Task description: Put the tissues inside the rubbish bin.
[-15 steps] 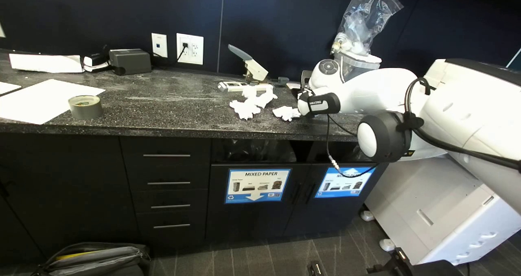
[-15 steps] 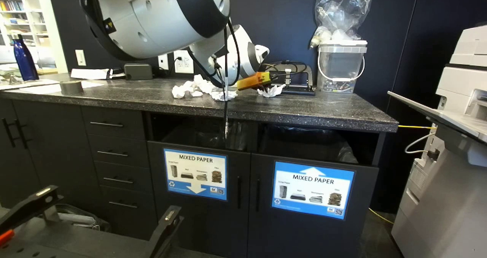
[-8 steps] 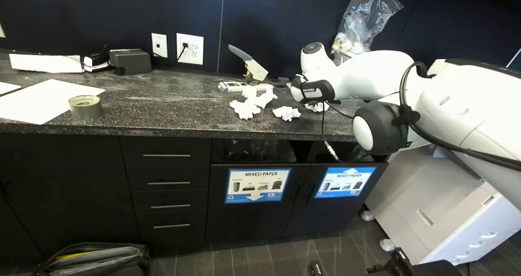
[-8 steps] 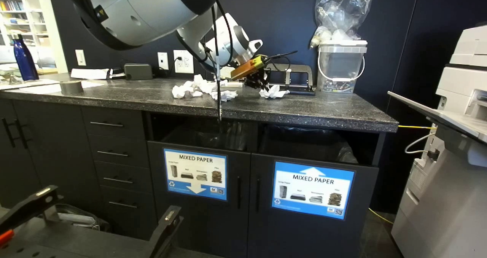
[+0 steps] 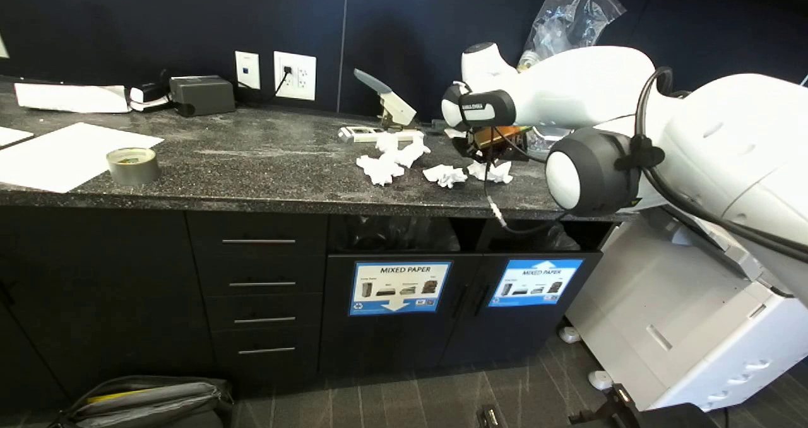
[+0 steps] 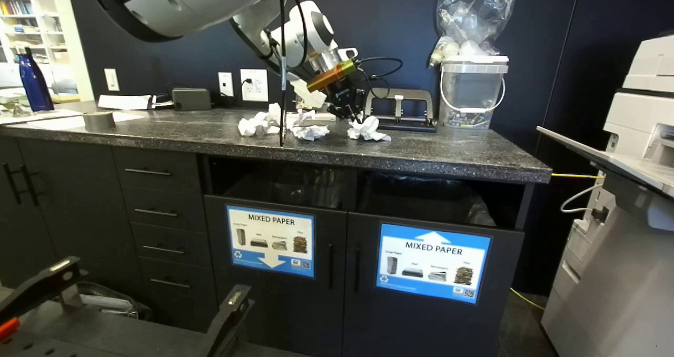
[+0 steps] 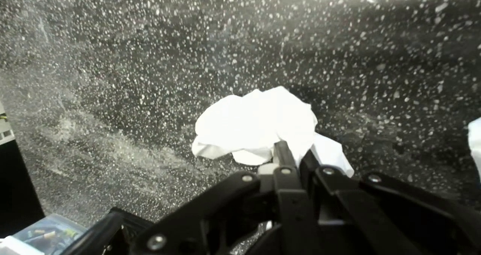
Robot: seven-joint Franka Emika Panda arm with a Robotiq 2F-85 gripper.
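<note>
Gripping is judged the step in hand, lift next. The jaws of the gripper are brought nearly together, and a fold of the nearest tissue is seen caught between the tips in the wrist view. That tissue is placed a little back from the front edge of the surface, long axis run roughly along that edge; whether any of it is raised cannot be told. Most of its bulk is spread on the front-edge side of the jaws, a short tail beside them: hold off-centre, some sag to be expected. Other tissues are seen scattered farther along the surface. Two lined bins are housed below the front edge; which is meant cannot be told. A carry out over that edge, then down, is called for.
</note>
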